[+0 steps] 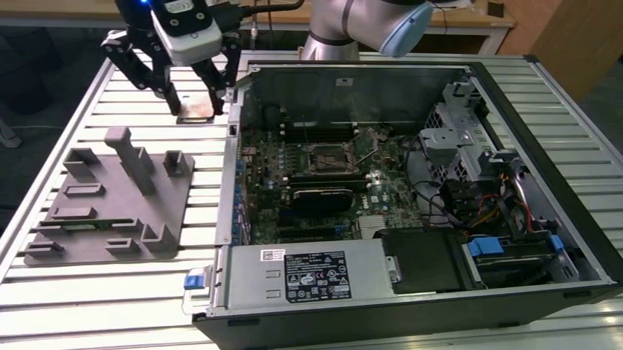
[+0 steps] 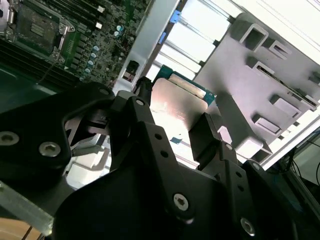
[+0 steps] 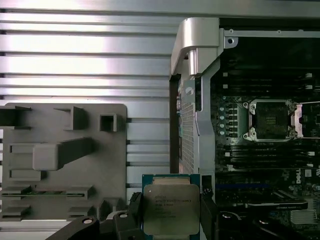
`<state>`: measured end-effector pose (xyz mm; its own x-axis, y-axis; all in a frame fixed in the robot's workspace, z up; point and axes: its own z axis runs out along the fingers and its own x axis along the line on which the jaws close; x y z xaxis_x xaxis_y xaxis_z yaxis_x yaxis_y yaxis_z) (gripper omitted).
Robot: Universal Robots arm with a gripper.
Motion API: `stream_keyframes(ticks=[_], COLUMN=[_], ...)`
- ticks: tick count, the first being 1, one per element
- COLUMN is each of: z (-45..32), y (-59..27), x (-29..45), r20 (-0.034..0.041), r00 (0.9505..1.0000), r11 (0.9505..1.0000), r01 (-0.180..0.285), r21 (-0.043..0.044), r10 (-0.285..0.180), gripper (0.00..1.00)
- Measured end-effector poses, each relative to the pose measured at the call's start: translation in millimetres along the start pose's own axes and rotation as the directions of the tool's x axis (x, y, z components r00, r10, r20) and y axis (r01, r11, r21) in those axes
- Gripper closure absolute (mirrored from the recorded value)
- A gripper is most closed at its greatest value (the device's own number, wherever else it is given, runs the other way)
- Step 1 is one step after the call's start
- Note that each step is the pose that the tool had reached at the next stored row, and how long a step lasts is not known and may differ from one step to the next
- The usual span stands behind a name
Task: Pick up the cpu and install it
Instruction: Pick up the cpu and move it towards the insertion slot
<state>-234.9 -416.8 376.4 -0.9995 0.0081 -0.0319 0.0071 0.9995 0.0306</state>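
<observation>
The black two-fingered hand (image 1: 198, 102) pinches the small flat square cpu (image 1: 198, 111), silvery-grey metal on top, its fingers (image 2: 205, 132) pressed against two opposite edges. The cpu hangs above the slatted aluminium desk (image 1: 87, 95), just outside the open black computer case (image 1: 389, 321), near its wall on the exterior view's left. The grey plastic holder block (image 1: 107, 204) lies on the desk beside that wall. Inside the case, the black square socket frame (image 1: 331, 155) sits on the green motherboard (image 1: 380, 197), well apart from the cpu
</observation>
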Motion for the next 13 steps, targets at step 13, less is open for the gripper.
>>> stream_keyframes(ticks=[13], z=[0.9], y=[0.2], x=[-28.4], r20=[-0.0001], r00=[1.0], r11=[1.0], r01=[0.0], r21=[0.0], r10=[0.0], gripper=[0.45])
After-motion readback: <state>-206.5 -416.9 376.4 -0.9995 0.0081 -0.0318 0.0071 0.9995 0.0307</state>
